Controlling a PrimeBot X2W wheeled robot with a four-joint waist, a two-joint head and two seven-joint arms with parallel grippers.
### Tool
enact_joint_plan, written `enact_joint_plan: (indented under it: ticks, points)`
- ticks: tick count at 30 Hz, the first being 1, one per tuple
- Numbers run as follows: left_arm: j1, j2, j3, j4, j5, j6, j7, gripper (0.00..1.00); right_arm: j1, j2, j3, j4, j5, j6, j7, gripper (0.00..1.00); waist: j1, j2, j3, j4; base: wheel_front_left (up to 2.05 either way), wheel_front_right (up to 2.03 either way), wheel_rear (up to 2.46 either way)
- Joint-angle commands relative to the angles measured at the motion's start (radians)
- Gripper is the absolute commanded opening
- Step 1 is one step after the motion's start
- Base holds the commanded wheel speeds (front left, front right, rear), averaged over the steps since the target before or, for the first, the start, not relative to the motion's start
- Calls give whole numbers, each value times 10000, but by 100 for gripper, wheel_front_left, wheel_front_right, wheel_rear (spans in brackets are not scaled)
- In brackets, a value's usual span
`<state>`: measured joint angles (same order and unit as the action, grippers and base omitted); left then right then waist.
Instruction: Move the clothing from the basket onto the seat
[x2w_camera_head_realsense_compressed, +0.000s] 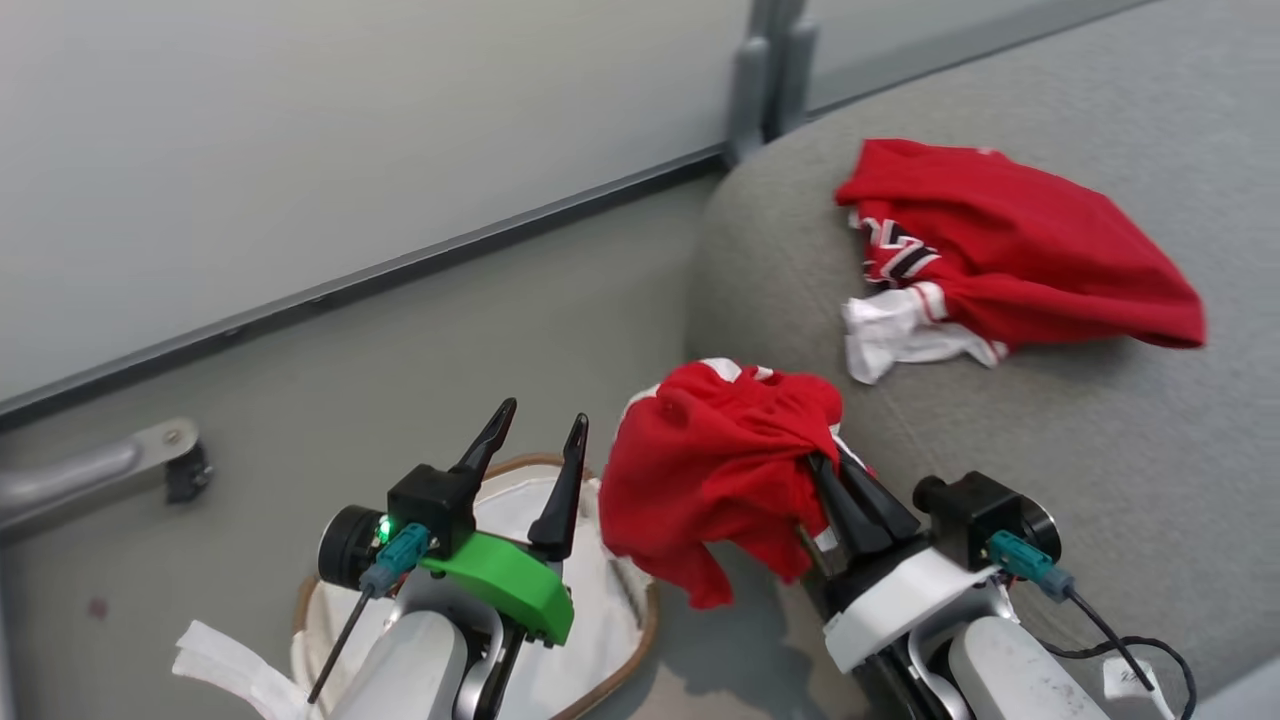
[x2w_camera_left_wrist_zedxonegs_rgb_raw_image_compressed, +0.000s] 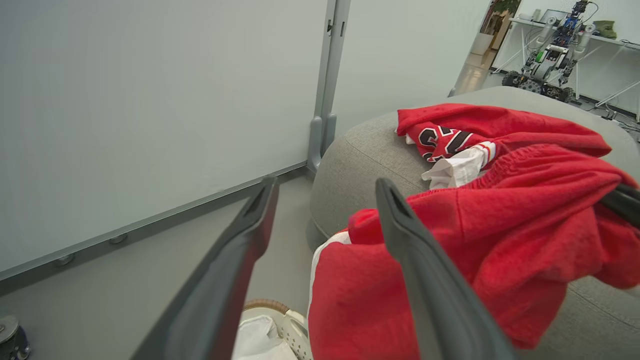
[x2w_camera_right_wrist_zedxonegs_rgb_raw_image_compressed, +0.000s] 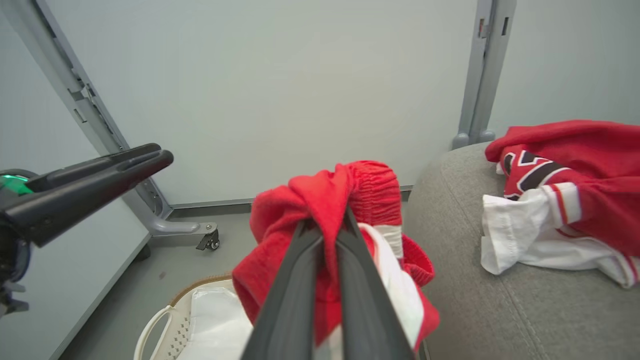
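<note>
**A:** Right gripper (x2w_camera_head_realsense_compressed: 828, 468) first: clamped tight on a bunched red garment (x2w_camera_head_realsense_compressed: 715, 470), dangling it between the basket (x2w_camera_head_realsense_compressed: 648, 612) and the near edge of the seat (x2w_camera_head_realsense_compressed: 1100, 450). Not resting on the seat yet, by the look of it. Left gripper (x2w_camera_head_realsense_compressed: 545, 415) just beside, spread wide over the basket, gripping nothing.

**B:** So roughly halfway then? Or more?

**A:** More, probably. Can't spot any red down in the basket, just white liner (x2w_camera_head_realsense_compressed: 590, 580), though can't see the part tucked under the left arm. Further back, already got the jersey (x2w_camera_head_realsense_compressed: 1020, 250) lying crumpled on the seat, white sleeve toward the front.

**B:** Leaves just carrying that held piece over the seat and dropping it, then. Maybe worth double-checking the hidden bit of basket after.
</note>
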<state>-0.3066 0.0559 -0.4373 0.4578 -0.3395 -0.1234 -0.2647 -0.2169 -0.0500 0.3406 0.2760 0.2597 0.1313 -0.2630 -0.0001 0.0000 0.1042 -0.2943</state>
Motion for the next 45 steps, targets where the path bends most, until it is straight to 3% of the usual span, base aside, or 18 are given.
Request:
enact_joint_plan:
  ticks: [1, 5, 17, 26, 32, 36, 39, 45]
  points:
    - [179, 33, 91, 7, 145, -43, 7, 100, 154, -24, -116, -144, -14, -11, -24, 0, 1, 0, -76, -1583, 0, 0, 0]
    - [226, 2, 159, -22, 218, -62, 7, 100, 253, -27, -489, -450, -62, -11, -26, 0, 1, 0, 9, -2145, 0, 0, 0]
    - [-295, -16, -591, 196, 22, -80, 7, 100, -357, -20, -2031, -1998, -1037, -11, -24, 0, 1, 0, 598, -2415, 0, 0, 0]
    - [-528, 408, -632, 101, 145, -82, 7, 100, -3656, -1324, -2753, -2813, -1435, -11, -24, 0, 1, 0, 1517, -2440, 0, 0, 0]
    - [-748, 750, -698, -129, 240, -83, 7, 100, -6234, -2368, -3486, -2145, -1790, -11, -23, 0, 1, 0, 2300, -2173, 0, 0, 0]
    - [-1081, 958, -870, -271, 222, -83, 8, 100, -7271, -2724, -3930, -1303, -2275, -11, -23, 0, 1, 0, 2886, -1776, 0, 0, 0]
    - [-1387, 1114, -1050, -383, 181, -84, 8, 100, -7553, -2754, -4192, -522, -2807, -12, -23, 0, 1, 0, 3335, -1490, 0, 0, 0]
    - [-1889, 1313, -1328, -455, 53, -84, 8, 100, -6619, -1883, -4727, 715, -3424, -12, -22, 0, 1, 0, 4056, -1027, 0, 0, 0]
